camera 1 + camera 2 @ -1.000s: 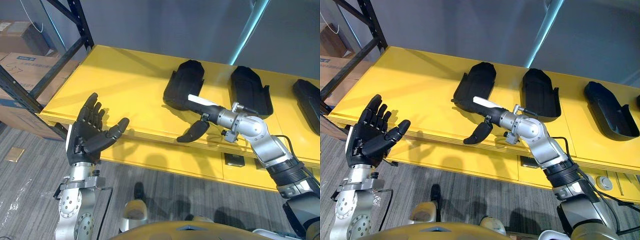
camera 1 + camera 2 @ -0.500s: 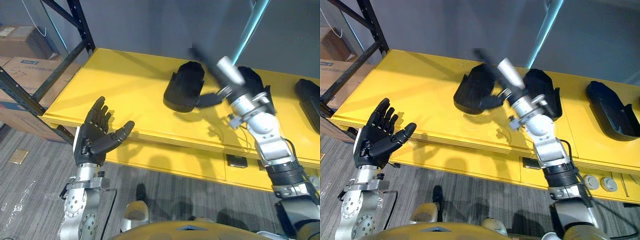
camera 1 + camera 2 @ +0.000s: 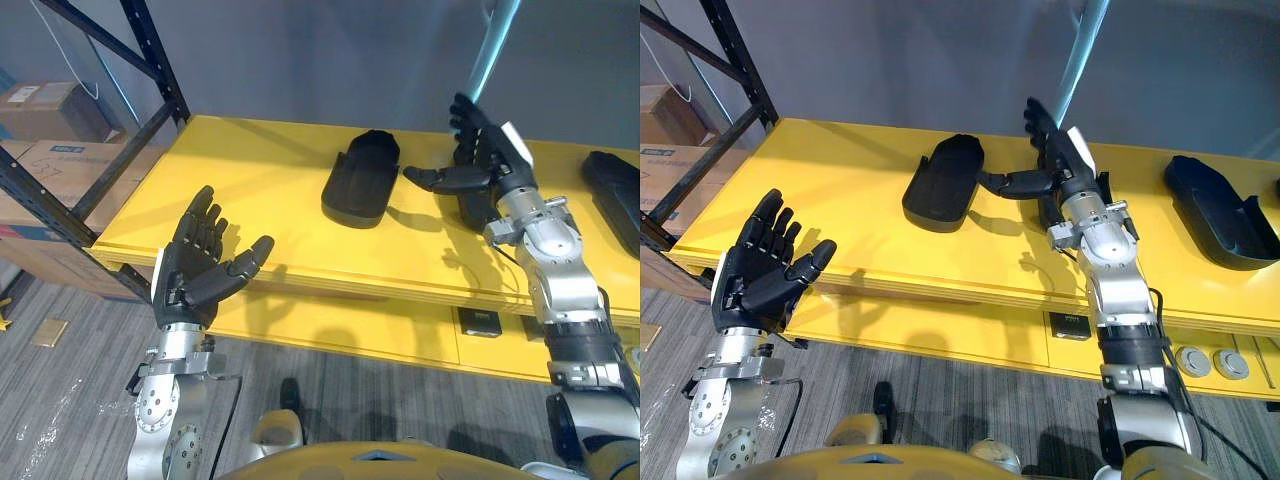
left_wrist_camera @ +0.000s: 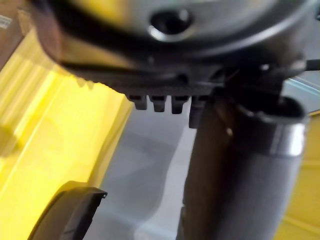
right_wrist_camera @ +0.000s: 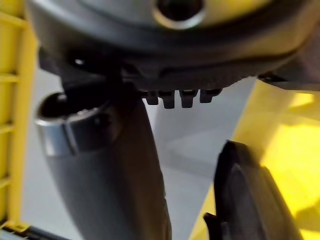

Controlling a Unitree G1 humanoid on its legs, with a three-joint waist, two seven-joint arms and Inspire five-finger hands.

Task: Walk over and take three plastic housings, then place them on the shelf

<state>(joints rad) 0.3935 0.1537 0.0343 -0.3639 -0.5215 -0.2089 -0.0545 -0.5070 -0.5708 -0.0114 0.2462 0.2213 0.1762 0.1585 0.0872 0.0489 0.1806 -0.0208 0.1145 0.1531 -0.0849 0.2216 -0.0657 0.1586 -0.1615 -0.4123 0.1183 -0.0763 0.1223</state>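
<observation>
On the yellow shelf (image 3: 250, 190) lie all three: left housing (image 3: 362, 178), middle housing (image 3: 478, 208), right housing (image 3: 1220, 210). Our right hand (image 3: 482, 160) hovers above the middle one, fingers spread and empty. Our left hand (image 3: 190, 270) is open off the shelf's front edge. We judge placing done; next we withdraw without nudging them.

The flat yellow shelf board (image 3: 230, 170) lies bare on its left, past my open left hand (image 3: 182, 285) at the near edge. Black steel rack posts (image 3: 162, 65) block the far left. Rightward, a black plastic housing (image 3: 362, 180) and my spread right hand (image 3: 1060, 165) stand in the way, bare board between them.
</observation>
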